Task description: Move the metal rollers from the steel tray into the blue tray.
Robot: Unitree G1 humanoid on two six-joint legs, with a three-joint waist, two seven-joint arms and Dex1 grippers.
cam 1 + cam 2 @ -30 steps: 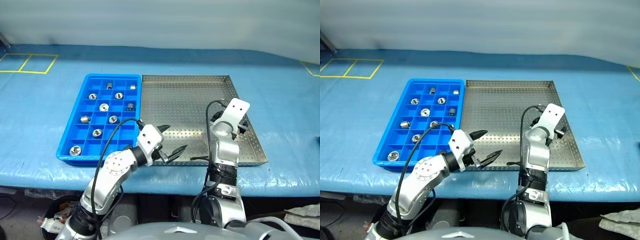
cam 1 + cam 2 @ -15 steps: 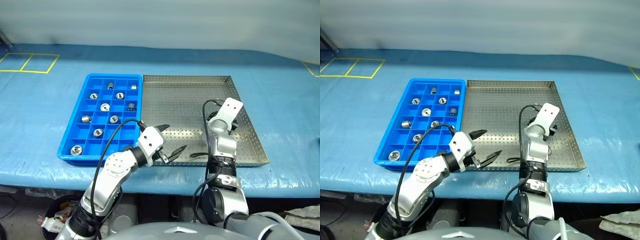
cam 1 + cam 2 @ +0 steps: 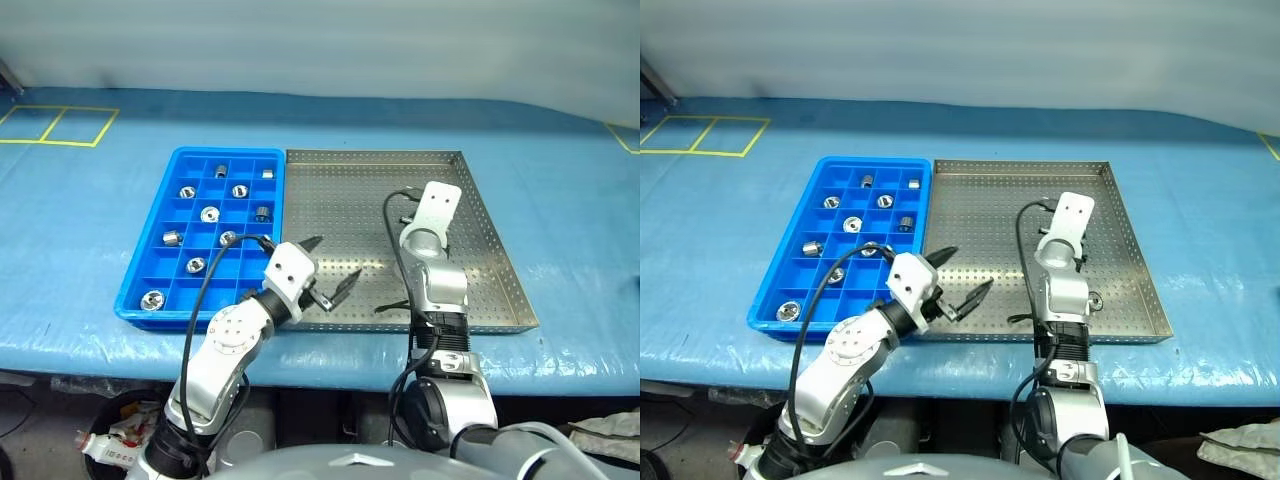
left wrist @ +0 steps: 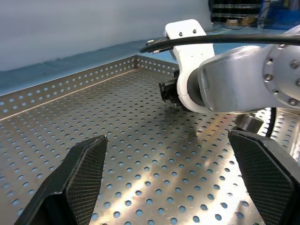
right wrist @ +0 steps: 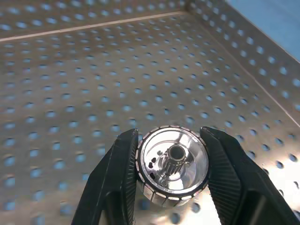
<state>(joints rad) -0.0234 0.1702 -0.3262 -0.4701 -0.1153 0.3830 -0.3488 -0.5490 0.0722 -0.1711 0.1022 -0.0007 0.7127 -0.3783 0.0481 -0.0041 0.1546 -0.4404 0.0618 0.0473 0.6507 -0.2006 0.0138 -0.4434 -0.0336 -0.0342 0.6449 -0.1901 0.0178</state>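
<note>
Silver ribbed roller (image 5: 171,167) with dark centre hole, clamped in right hand (image 5: 171,187) over steel tray (image 3: 340,200); ten rollers (image 3: 209,214) occupy blue tray (image 3: 140,270). Left hand (image 3: 330,268) apart.

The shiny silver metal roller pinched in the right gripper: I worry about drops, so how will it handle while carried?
The shiny silver metal roller looks solid and rigid, so probably heavy for its size. Its polished round wall meets the right gripper's two black fingers along narrow lines, so it might slip. If dropped on the perforated steel tray, it would likely roll.
</note>
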